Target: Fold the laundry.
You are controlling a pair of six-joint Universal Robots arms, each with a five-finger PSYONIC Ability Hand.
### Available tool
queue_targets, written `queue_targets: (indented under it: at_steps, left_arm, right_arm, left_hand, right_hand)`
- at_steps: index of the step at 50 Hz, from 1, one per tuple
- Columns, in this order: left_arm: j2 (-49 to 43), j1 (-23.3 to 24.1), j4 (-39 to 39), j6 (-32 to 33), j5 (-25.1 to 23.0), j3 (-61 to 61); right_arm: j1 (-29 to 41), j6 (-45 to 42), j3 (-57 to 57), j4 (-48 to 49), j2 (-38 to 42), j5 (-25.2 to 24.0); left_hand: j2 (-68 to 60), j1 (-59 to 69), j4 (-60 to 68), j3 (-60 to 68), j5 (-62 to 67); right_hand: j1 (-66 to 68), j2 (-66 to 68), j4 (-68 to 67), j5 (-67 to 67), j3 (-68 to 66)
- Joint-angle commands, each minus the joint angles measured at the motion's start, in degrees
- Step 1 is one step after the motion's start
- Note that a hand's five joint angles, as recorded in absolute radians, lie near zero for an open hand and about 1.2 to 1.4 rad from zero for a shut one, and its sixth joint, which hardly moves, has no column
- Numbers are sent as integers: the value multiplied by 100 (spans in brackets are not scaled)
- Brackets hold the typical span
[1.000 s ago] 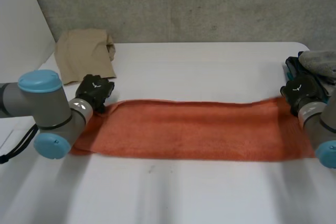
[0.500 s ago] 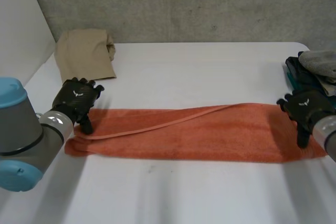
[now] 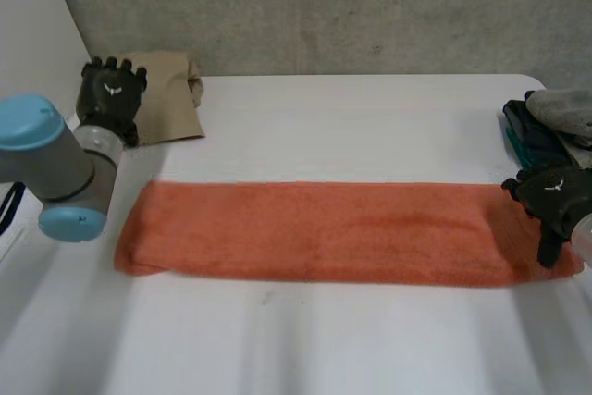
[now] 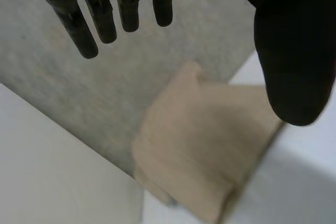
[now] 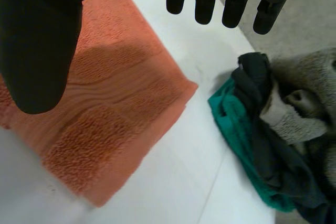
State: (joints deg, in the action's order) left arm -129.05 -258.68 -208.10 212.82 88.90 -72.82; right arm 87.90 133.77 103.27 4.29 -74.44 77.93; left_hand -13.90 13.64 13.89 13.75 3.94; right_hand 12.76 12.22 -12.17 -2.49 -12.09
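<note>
A white desk (image 3: 370,127) stands against a grey concrete wall (image 3: 324,6). One orange towel (image 3: 314,233) lies in a long strip across the middle, and one beige cloth (image 3: 171,90) sits at the far left corner. A dark laundry pile (image 3: 555,117) at the right edge is cut off. The left robot hand (image 3: 111,99), over the beige cloth, and the right robot hand (image 3: 553,201), at the towel's right end, have straight fingers and hold nothing.

Premises read as a robot test lab. A bare white bench (image 3: 370,127) stands against a rough grey concrete wall (image 3: 370,6) and a plain white panel (image 3: 32,34). A grey, blue-capped arm (image 3: 55,168) reaches over it, with laundry in separate lots: towel (image 3: 314,233), beige cloth (image 3: 166,90), mixed pile (image 3: 555,122).
</note>
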Motion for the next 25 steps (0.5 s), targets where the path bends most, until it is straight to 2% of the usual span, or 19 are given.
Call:
queue_targets:
  at_steps: [1,8,12,15,20,22,24,25]
  left_arm:
    - [1064,274,260,-30,-5,-881]
    - [1909,406,595,-144,-224,-2104]
    - [2200,441,569,-276,-479,-2631]
    - [2270,450,569,-346,-575,-2816]
    - [2253,485,560,-417,-576,-2861]
    - [2236,502,560,-434,-576,-2861]
    - [2235,502,560,-452,-576,-2852]
    - [2235,502,560,-452,-576,-2852]
  right_arm:
    - [-36,-44,-88,-95,-211,29]
    - [-282,-71,8,-675,-229,-58]
    - [-607,-71,167,-623,-185,-444]
    - [-818,-53,255,-369,-18,-761]
    - [-915,-27,255,528,649,-814]
    - [-968,-53,185,836,904,-762]
    - [-1099,-114,106,976,1019,-649]
    - [-1169,-158,97,1029,1019,-543]
  left_hand:
    - [16,11,-14,0,-19]
    - [83,-57,-81,-68,-87]
    - [83,-57,-81,-68,-87]
    - [83,-57,-81,-68,-87]
    - [83,-57,-81,-68,-87]
    - [83,-57,-81,-68,-87]
    - [83,-57,-81,-68,-87]
    - [83,-57,-81,-68,-87]
  right_hand:
    - [-276,-222,217,249,209]
    - [-276,-222,217,249,209]
    - [51,106,-111,-78,-118]
    - [119,173,-178,-146,-186]
    - [419,474,-479,-447,-486]
    - [2999,3053,-3058,-3026,-3066]
    - [6704,6759,-6764,-6732,-6771]
    - [6724,6778,-6783,-6751,-6790]
